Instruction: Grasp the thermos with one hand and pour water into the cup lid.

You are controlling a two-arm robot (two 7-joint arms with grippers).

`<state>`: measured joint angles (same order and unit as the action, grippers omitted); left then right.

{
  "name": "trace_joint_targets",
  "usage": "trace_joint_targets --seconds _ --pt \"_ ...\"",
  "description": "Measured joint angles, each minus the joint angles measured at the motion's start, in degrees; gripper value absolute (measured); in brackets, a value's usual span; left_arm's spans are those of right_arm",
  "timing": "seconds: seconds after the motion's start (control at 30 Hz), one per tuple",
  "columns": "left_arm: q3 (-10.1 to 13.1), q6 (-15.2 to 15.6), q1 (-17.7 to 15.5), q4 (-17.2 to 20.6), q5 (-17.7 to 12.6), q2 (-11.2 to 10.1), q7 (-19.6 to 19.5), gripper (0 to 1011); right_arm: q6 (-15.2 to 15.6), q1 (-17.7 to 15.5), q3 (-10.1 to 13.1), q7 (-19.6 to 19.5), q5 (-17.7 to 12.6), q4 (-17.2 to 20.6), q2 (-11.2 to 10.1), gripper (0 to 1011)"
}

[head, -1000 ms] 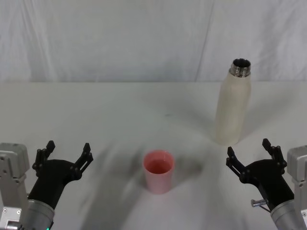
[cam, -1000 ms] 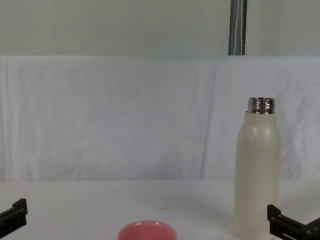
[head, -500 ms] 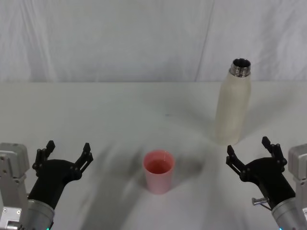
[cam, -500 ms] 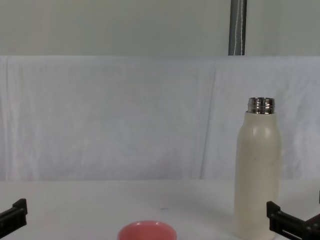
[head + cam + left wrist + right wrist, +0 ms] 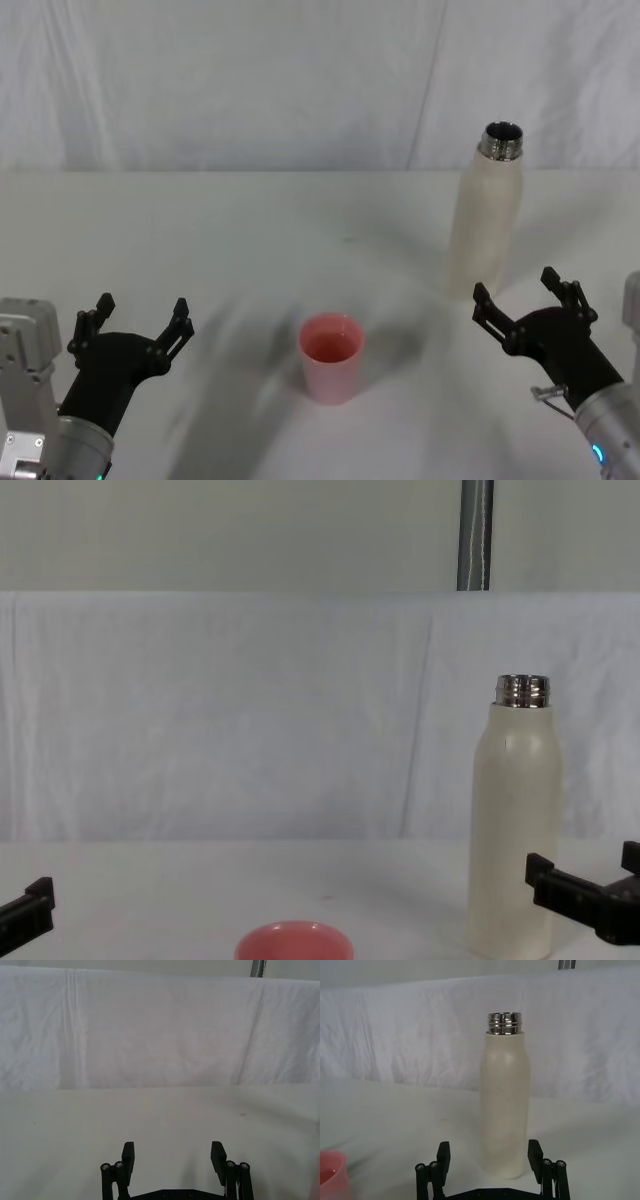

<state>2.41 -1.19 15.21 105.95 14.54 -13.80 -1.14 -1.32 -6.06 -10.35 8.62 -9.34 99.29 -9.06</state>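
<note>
- Presently the right pincer (image 5: pixel 525 300) hangs low over the desk (image 5: pixel 250 230) with its jaws spread wide and nothing between them; it sits just in front of the thermos (image 5: pixel 486 215), near its base but not touching it
- Seen from the right wrist, the thermos (image 5: pixel 504 1095) stands upright and lines up between the two black fingers (image 5: pixel 443 1156), so the approach looks roughly centred
- Its steel neck (image 5: pixel 501 140) is uncapped, so any knock could spill water
- Risk, as I judge it: the bottle is tall, so if one finger reaches it before the other, or catches it off centre, it may tip over; a grip taken too low could let it swing or slip once tilted to pour
- The cup lid (image 5: pixel 331 357), small and pink, stands upright near the middle of the desk, well apart from the thermos and to its left; its narrow mouth leaves little margin, so a hasty tilt could send water onto the desk
- The left pincer (image 5: pixel 133 322) is parked at the near left with its jaws spread, holding nothing
</note>
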Motion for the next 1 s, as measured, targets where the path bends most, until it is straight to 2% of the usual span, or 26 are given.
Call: trace_joint_targets --seconds 0.23,0.43,0.63,1.0 --pt "0.0 0.0 0.0 0.0 0.0 0.0 0.0 1001 1.3 3.2 1.0 2.7 -3.2 -2.7 -0.2 1001" --pt "0.0 0.0 0.0 0.0 0.0 0.0 0.0 1001 1.4 5.1 0.9 3.3 -3.9 -4.4 -0.6 1001" --pt "0.0 0.0 0.0 0.0 0.0 0.0 0.0 1001 1.5 8.3 0.4 4.2 -4.7 -7.9 -1.2 1001" --pt "0.0 0.0 0.0 0.0 0.0 0.0 0.0 1001 1.5 11.9 -0.6 4.9 -5.2 -12.5 -1.3 1001"
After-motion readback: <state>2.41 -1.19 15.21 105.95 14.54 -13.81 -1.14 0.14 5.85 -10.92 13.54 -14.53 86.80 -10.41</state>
